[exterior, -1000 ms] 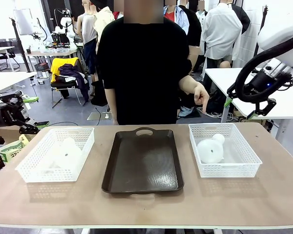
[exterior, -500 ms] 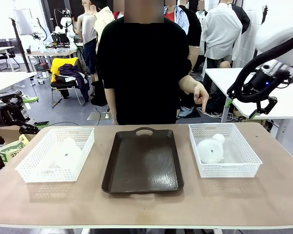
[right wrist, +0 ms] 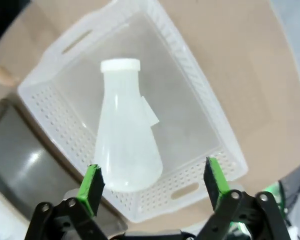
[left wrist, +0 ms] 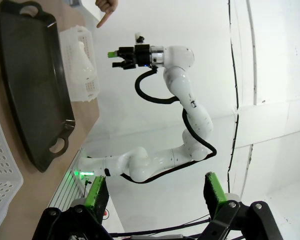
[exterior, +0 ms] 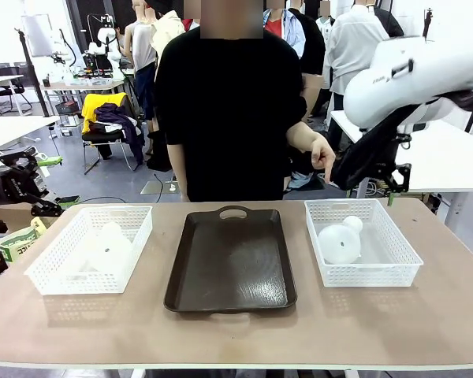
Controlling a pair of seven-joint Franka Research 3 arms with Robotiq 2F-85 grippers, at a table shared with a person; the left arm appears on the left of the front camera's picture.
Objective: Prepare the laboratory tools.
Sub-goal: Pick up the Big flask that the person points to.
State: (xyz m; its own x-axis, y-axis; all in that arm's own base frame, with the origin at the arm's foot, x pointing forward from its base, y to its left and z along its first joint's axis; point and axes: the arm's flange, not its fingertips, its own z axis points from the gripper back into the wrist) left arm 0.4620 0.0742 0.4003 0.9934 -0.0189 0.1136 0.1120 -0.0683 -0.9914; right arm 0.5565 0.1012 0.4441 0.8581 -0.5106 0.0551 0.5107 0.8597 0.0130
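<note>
Both sets of jaws stand wide open w/ nothing in them. The right gripper [right wrist: 152, 175] hangs above the right flask [right wrist: 125, 145], green pads spread roughly over its base end, clear of it and not touching. The left gripper [left wrist: 155, 192] is off the table's left end, facing across toward the other arm, nothing betw. its pads.

Flasks: the right flask lies on its side in the right basket [exterior: 370, 274], neck toward the far rim, base toward us. The left flask [exterior: 110, 246] lies on its side too, in the left basket [exterior: 63, 282]. Betw. the two baskets the dark tray [exterior: 232, 268] is bare. All three sit in a row on the table [exterior: 236, 335]. At the far side the person's hand [exterior: 323, 156] points a finger down toward the right basket.

Progress, as we judge it: right at the start. Neither flask is gripped or out of its basket. We take the tray as the likely place for them, tho the task doesn't say so. Left to do: come down on the right flask, close, lift it out, set it down; then the same w/ the left flask. So approx. everything remains; only the approach to the first flask looks under way.
</note>
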